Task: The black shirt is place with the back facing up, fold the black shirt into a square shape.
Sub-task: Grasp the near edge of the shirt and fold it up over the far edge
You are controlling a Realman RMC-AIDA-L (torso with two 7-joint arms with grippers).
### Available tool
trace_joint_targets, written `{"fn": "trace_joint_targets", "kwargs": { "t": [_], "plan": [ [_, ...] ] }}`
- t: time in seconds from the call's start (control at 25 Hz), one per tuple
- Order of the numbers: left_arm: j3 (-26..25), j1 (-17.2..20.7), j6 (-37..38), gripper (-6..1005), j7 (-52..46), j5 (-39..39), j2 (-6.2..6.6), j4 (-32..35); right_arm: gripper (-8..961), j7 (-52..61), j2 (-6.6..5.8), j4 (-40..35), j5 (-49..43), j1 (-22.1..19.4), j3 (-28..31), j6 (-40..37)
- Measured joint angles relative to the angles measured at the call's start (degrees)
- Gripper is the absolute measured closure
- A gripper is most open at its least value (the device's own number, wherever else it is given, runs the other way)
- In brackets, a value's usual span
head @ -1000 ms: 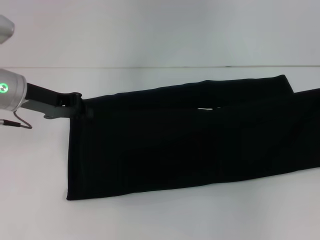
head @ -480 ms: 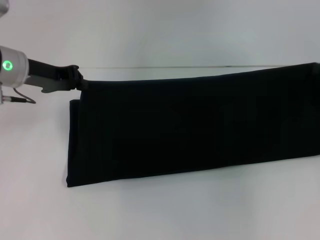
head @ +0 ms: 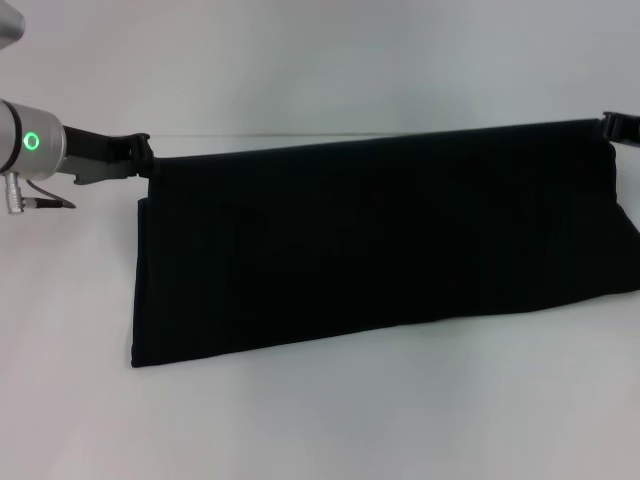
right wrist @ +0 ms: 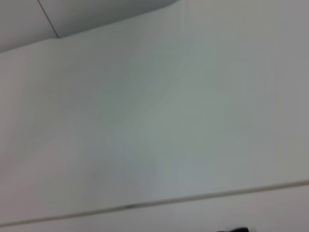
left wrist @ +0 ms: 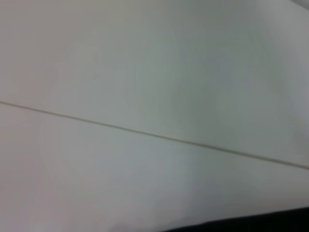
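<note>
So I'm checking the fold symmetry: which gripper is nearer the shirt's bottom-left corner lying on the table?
Left. The left gripper holds the black shirt at its upper left corner, above that low corner; the right gripper holds the far upper right corner.

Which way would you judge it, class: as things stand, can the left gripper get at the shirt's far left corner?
Probably yes: the left gripper already sits right at that corner of the black shirt, apparently holding it, with nothing in between.

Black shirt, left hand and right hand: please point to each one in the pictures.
black shirt (head: 380,250), head view, middle of the hanging fabric.
left hand (head: 140,155), head view, tip at the shirt's upper corner.
right hand (head: 612,127), head view, tip at the opposite upper corner.
</note>
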Motion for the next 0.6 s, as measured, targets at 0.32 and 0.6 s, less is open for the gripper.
{"fn": "trace_joint_targets", "kwargs": {
  "t": [0.32,0.6],
  "plan": [
    [2.47,-0.2,-4.92,997,-0.12,0.0,-0.07,-2.06,913,-0.61,0.85,4.48,-0.19,2.12,-2.26,8.81],
    [3.03,-0.1,-7.08,997,0.28,0.0,-0.63,-2.61,914,-0.62,1.11,6.32,-0.21,2.33,-4.08,12.44]
  ]
}}
